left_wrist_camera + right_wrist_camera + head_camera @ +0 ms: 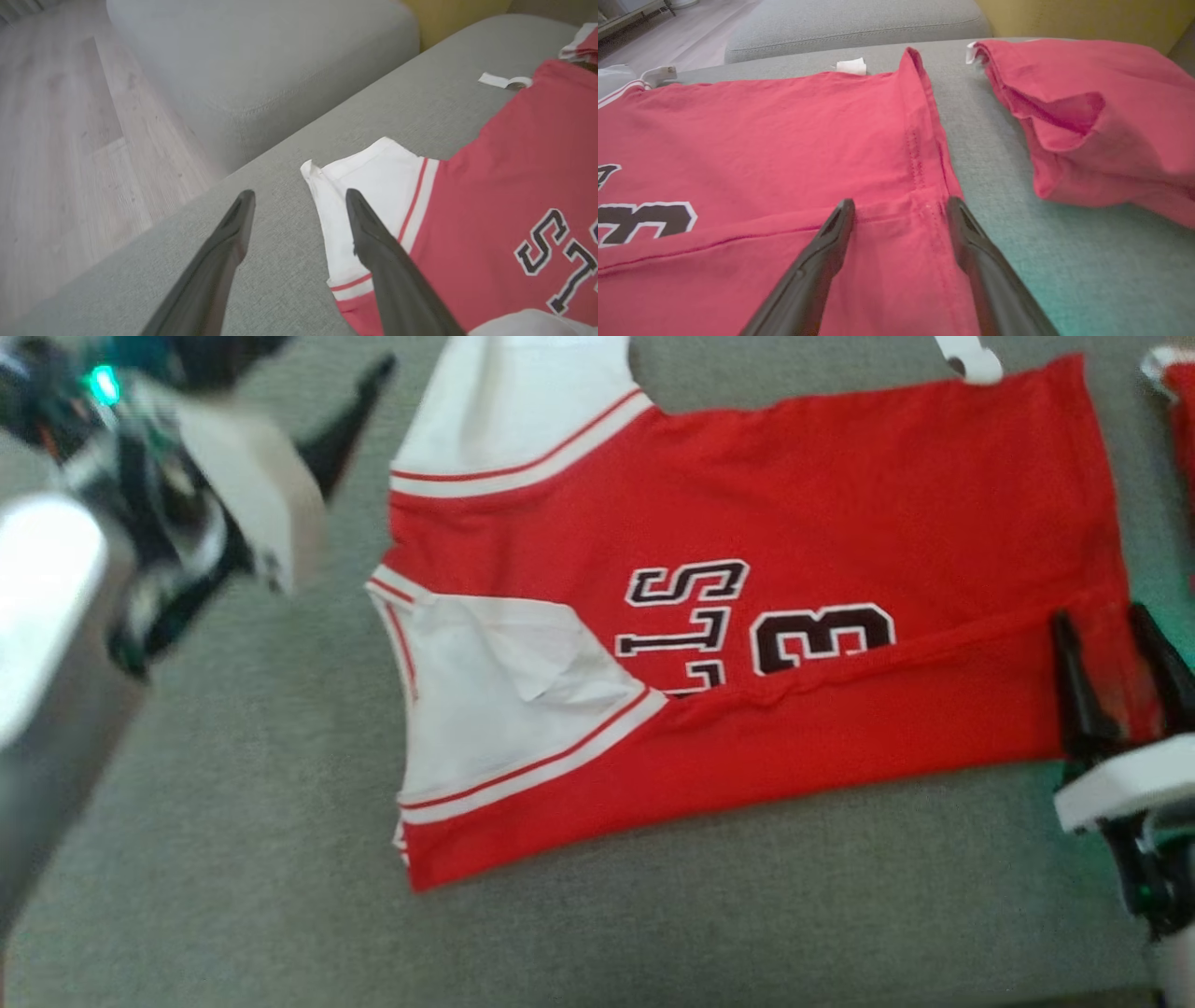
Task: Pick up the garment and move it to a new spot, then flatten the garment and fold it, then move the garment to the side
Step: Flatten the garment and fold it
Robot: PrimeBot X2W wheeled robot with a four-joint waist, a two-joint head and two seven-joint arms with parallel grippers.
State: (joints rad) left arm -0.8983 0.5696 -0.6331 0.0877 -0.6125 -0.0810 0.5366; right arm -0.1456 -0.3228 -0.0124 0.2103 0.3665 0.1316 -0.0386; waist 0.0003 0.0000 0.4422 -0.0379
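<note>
Left gripper (299, 193) spread and empty at 10 o'clock; right gripper (1100, 614) spread and empty at 3 o'clock; jersey (840, 504) part-folded between them.

Head view, left to right. The left fingers hover at the white armhole end, one over bare sofa cushion (233, 803), one over the white panel. The red jersey lies flat from centre to 2 o'clock, its near long edge turned up over the number. The right fingers sit over the hem corner on that turned strip, pinching nothing. A second red garment (1087, 116) is bunched just beside the hem at 2 o'clock.

Risks, as a guess:
- The strip is loose, so a fingertip dragging on lift-off could flip it open.
- A skewed two-end pull would wrinkle the fold.
- A move toward 3 o'clock could catch the neighbour.
- A move toward 9 o'clock nears the cushion edge.
</note>
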